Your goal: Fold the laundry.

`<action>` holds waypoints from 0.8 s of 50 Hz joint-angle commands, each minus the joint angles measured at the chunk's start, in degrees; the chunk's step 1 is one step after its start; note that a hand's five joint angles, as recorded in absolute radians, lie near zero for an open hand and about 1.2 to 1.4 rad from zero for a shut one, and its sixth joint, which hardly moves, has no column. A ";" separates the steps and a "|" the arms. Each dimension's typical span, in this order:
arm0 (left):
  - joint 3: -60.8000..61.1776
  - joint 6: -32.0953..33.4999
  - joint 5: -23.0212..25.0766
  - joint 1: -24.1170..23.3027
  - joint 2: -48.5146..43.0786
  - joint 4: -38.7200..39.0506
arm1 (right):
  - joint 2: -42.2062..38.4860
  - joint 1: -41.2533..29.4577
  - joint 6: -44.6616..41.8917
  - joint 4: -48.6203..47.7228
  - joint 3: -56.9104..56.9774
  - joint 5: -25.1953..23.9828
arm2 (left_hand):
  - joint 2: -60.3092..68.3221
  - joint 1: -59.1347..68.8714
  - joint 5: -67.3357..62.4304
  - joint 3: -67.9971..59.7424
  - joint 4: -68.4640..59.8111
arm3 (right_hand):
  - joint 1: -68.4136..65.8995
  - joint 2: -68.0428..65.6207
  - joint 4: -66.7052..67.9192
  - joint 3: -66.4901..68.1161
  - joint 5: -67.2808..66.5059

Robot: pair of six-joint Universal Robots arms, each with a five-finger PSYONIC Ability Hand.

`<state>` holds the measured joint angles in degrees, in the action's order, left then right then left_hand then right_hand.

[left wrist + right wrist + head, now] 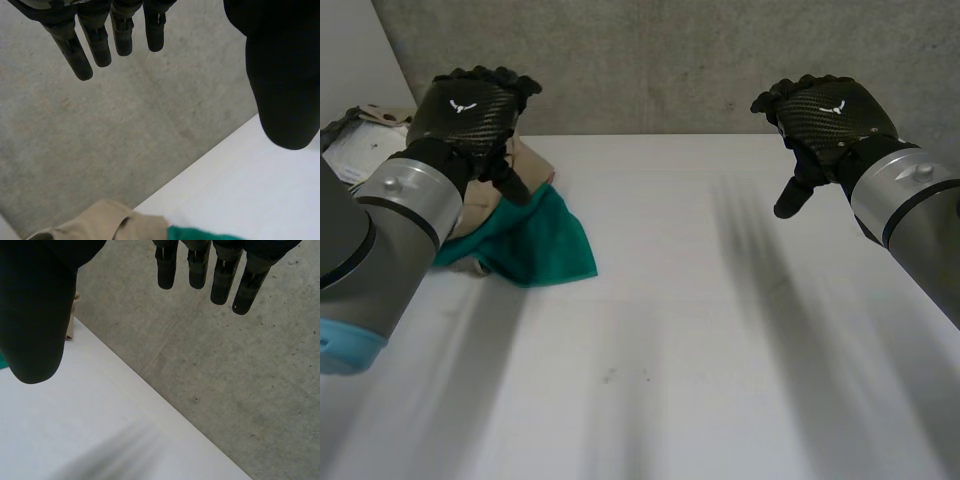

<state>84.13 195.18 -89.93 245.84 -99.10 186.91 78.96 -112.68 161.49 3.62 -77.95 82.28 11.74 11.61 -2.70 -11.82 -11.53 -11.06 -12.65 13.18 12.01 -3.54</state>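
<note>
A crumpled green cloth [545,243] lies at the table's left side, partly on a tan garment [528,160] behind it. My left hand [470,110] hovers above this pile, fingers straight and apart from the thumb, holding nothing. In the left wrist view its fingers [100,42] point at the grey wall, with the tan garment [102,220] and a sliver of green cloth [195,234] below. My right hand [825,115] hangs over the table's far right, open and empty; its fingers [220,277] are straight in the right wrist view.
The white table [700,330] stretches bare across the middle and right. A grey concrete wall [670,60] stands just behind its far edge. More items, white and patterned, lie at the far left [355,140] beyond the pile.
</note>
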 commanded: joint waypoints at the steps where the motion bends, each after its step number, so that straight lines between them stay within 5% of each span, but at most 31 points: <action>1: -2.12 7.57 -0.25 6.75 -6.98 3.10 | 0.22 -0.08 -0.21 0.08 -0.27 -0.19 | -1.74 -1.61 2.70 1.82 1.53 | 1.06 2.65 -3.18 -2.01 3.54; 10: -8.79 14.35 -0.86 17.19 -21.38 13.37 | 0.22 -0.08 -0.21 0.16 -0.45 -0.36 | -1.74 -1.61 2.70 1.82 1.53 | 1.06 2.65 -3.18 -2.01 3.54; 21: -14.86 15.32 -0.69 20.46 -33.61 22.27 | 0.05 -0.61 -0.30 0.16 -0.89 -0.71 | -0.19 -0.06 1.14 0.26 -0.03 | 1.06 2.65 -3.18 -2.01 3.54; 25: -15.57 16.72 -0.16 20.55 -34.76 22.97 | -0.21 -0.61 -0.39 0.16 -1.06 -0.71 | 16.92 17.05 -15.97 -16.84 -17.14 | 1.06 2.65 -3.18 -2.01 3.54; 30: -16.80 17.96 1.24 20.55 -35.20 23.93 | -0.30 -0.69 -0.47 0.16 -1.15 -0.71 | 68.14 68.27 -67.19 -68.07 -68.36 | 1.06 2.65 -3.18 -2.01 3.54; 36: -16.45 17.61 0.72 19.50 -33.27 25.17 | -0.30 -0.17 -0.47 0.16 -1.24 -0.63 | 68.26 68.39 -67.30 -68.18 -68.47 | 1.06 2.65 -3.18 -2.01 3.54; 40: -13.65 14.80 0.72 14.94 -24.15 24.55 | -0.22 0.10 -0.47 0.16 -0.98 -0.63 | 68.26 68.39 -67.30 -68.18 -68.47 | 1.06 2.65 -3.18 -2.01 3.54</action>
<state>67.54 212.89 -89.00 265.80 -133.03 211.64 78.65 -113.08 161.02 3.78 -79.12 81.60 67.86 64.79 -55.73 -66.08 -68.24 -11.06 -12.65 13.18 12.01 -3.54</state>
